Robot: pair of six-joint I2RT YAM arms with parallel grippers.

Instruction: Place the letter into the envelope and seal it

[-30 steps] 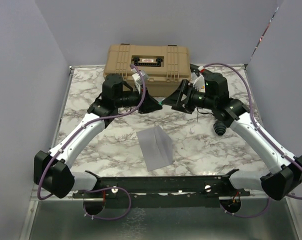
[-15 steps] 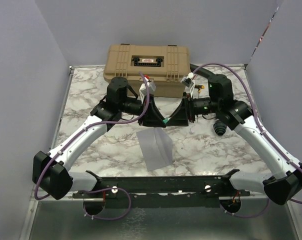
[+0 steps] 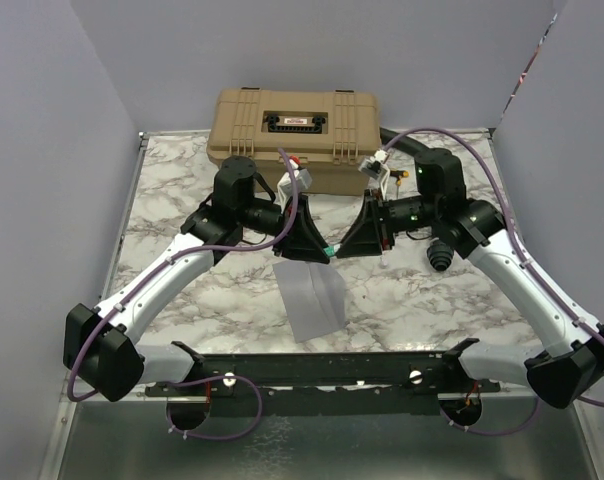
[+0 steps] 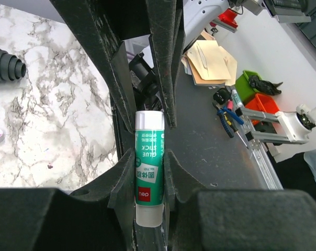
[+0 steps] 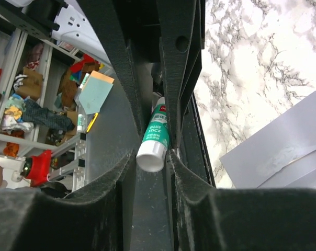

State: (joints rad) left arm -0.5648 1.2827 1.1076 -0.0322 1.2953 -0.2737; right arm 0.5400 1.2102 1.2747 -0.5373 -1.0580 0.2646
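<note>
We see a marble-patterned worktop (image 3: 182, 290) boxed in by plain lavender walls, with a closed tan case (image 3: 297, 125) standing against the middle of its far edge. Both arms reach inward from the near corners and meet over the centre of the worktop, nose to nose, just in front of the case.

Between them is a green-labelled glue stick (image 4: 149, 141), held level above the surface. The left gripper (image 4: 148, 164) is clamped on it. In the left wrist view we see its two fingers (image 4: 125, 175) pressed against the sides of the green label, with the white end of the stick pointing back toward that wrist. The right gripper (image 5: 151, 157) comes at the stick from the other end. In the right wrist view its fingers (image 5: 127, 157) sit close on either side of the pale cap end. We cannot tell whether they actually press on it or stand just clear.

The envelope (image 3: 312, 295) lies flat on the worktop, about midway along the near edge. It is beneath and slightly nearer than the two meeting grippers, and neither gripper touches it. It is grey, with a crease running across it. We cannot tell from these views whether its flap is folded down.

A small black ribbed piece (image 3: 440, 257) rests on the marble toward the right edge, just beside the right arm.
</note>
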